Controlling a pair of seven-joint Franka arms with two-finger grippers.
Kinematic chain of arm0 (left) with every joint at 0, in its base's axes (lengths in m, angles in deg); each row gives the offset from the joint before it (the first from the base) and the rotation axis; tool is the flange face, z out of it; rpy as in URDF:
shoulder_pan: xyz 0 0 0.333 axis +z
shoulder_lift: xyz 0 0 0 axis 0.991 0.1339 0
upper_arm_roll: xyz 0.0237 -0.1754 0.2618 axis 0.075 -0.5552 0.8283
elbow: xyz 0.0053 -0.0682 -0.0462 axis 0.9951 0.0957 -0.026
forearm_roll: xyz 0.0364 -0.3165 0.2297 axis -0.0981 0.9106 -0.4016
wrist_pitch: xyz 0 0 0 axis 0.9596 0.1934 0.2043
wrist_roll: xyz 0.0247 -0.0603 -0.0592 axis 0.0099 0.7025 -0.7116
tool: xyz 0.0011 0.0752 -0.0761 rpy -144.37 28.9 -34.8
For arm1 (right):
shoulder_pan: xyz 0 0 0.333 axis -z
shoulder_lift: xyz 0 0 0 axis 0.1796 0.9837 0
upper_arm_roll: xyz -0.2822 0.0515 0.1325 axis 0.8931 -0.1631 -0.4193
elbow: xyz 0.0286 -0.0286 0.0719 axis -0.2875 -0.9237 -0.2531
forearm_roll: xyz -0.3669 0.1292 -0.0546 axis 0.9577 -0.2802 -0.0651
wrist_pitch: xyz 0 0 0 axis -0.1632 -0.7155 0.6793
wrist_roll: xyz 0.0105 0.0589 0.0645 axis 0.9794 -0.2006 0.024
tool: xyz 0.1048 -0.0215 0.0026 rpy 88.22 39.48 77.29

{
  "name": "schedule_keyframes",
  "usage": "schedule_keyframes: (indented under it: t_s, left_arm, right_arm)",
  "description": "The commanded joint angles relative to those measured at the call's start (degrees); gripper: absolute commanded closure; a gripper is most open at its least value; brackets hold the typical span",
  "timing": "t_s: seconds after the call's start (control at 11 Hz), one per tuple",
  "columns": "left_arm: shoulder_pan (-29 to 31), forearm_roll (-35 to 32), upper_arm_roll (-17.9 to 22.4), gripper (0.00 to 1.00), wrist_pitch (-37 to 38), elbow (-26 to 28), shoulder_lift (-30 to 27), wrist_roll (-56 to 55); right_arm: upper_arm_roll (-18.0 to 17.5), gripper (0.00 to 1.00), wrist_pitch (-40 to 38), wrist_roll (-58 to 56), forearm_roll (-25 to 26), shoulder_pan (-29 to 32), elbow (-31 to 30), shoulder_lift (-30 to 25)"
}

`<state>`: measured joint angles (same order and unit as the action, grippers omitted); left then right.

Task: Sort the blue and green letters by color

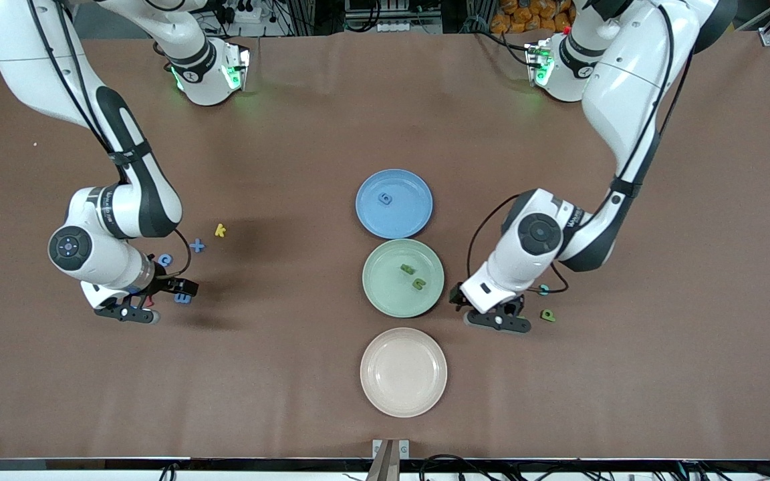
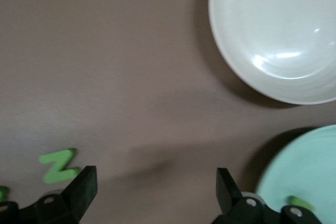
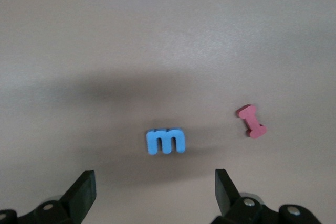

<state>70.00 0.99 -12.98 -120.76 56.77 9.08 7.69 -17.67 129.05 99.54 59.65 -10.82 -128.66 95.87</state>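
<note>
Brown matte desk (image 1: 291, 374) carries three round plates in a row: a blue plastic plate (image 1: 394, 224) holding one blue letter (image 1: 385, 198), a pale green plastic plate (image 1: 385, 297) holding two olive-green letters (image 1: 413, 276), and a bare cream plate (image 1: 403, 401).

Risk first: the right hand (image 3: 152, 195), fingers spread and empty, hangs over a small flat blue letter m (image 3: 166, 141) with a dark red bone-shaped piece (image 3: 251, 120) close beside it. A descent off centre could nudge the m aside or catch the red piece, which belongs on neither plate.

Beside the green plate, the left hand (image 2: 155, 195) is likewise spread and empty. A green z-shaped letter (image 2: 59, 165) lies just outside one finger, mostly hidden by the hand from the front.
</note>
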Motion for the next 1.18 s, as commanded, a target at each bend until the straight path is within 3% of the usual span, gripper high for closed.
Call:
schedule_keyframes:
  t_s: [0.0,0.09,0.27,0.73,0.82,1.09]
  left_arm:
    - [-0.7,-1.2,3.1,0.00,0.4,-1.2,1.5,5.1]
    - [-0.8,-1.2,4.5,0.06,0.4,-1.2,2.0,6.1]
    - [-0.8,-1.1,7.6,0.09,0.5,-2.5,3.1,9.7]
    - [-0.8,1.5,8.5,0.20,0.8,-2.8,4.6,4.3]
    - [-0.8,3.1,8.5,0.21,0.9,-2.7,4.6,3.8]
    - [-0.7,5.5,8.6,0.24,0.9,-2.5,4.6,-0.3]
  right_arm:
    - [-1.0,0.00,8.4,-0.1,0.8,1.8,-4.4,-0.6]
    - [-1.0,0.00,10.0,-0.1,0.8,2.1,-4.7,0.3]
    - [-1.0,0.00,11.2,-0.1,0.6,2.4,-4.8,1.3]
    - [-1.0,0.00,13.6,0.6,0.1,2.7,-4.7,4.1]
    - [-1.0,0.09,13.6,0.6,-0.2,2.6,-4.7,4.1]
    - [-1.0,0.51,13.7,1.0,-0.4,2.1,-4.6,4.4]
